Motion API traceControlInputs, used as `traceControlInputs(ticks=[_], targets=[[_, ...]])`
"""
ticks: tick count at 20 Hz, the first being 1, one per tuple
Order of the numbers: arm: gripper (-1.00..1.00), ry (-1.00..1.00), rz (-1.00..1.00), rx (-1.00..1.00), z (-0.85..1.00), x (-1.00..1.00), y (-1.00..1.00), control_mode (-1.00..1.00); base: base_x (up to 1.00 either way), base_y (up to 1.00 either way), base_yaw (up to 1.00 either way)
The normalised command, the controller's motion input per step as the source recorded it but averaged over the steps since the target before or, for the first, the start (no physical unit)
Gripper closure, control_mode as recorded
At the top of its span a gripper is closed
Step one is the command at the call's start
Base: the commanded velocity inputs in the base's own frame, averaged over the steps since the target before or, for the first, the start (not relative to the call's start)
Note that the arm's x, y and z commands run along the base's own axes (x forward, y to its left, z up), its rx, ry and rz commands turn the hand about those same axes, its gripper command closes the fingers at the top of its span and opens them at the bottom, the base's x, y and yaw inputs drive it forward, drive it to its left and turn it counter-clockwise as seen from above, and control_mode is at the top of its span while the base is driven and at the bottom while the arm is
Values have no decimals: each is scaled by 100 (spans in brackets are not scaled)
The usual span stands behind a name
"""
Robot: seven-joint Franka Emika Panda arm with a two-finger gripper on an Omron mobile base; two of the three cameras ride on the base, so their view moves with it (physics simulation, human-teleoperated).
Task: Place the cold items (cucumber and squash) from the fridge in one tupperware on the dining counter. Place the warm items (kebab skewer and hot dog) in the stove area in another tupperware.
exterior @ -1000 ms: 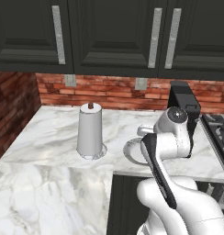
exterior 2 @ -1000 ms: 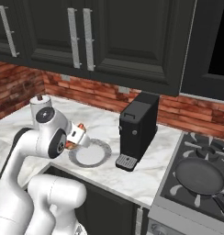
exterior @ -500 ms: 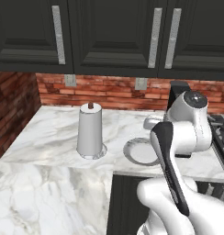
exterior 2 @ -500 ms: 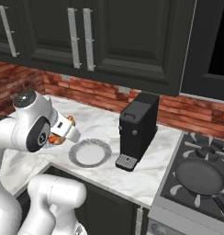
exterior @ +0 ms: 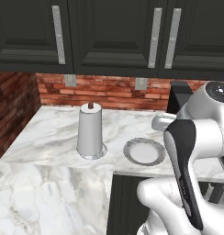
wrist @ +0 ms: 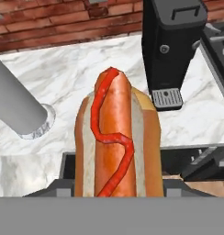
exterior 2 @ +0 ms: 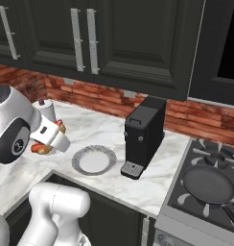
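Gripper (wrist: 117,195) clamped on the hot dog (wrist: 116,140), we carry it lengthwise between the fingers; beyond its tip sit the coffee machine (wrist: 174,48) and paper towel roll (wrist: 17,103).

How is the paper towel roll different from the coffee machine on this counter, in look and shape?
The paper towel roll is a pale grey, round upright cylinder; the coffee machine is a black, boxy block. The roll stands left of the plate, the machine right of it, beside the stove. Both stand upright on the marble counter.
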Motion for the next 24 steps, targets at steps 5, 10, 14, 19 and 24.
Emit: traceControlInputs(ticks=[5,10,14,19,24], targets=[[100,-28,0,0,3,-65,4,-100,0,0,0],[100,-14,0,0,4,-40,0,100,-9,0,0],[100,0,0,0,0,0,0,100,-28,-9,0],[100,0,0,0,0,0,0,100,-18,-50,5],[100,0,0,0,0,0,0,100,-20,-56,17]])
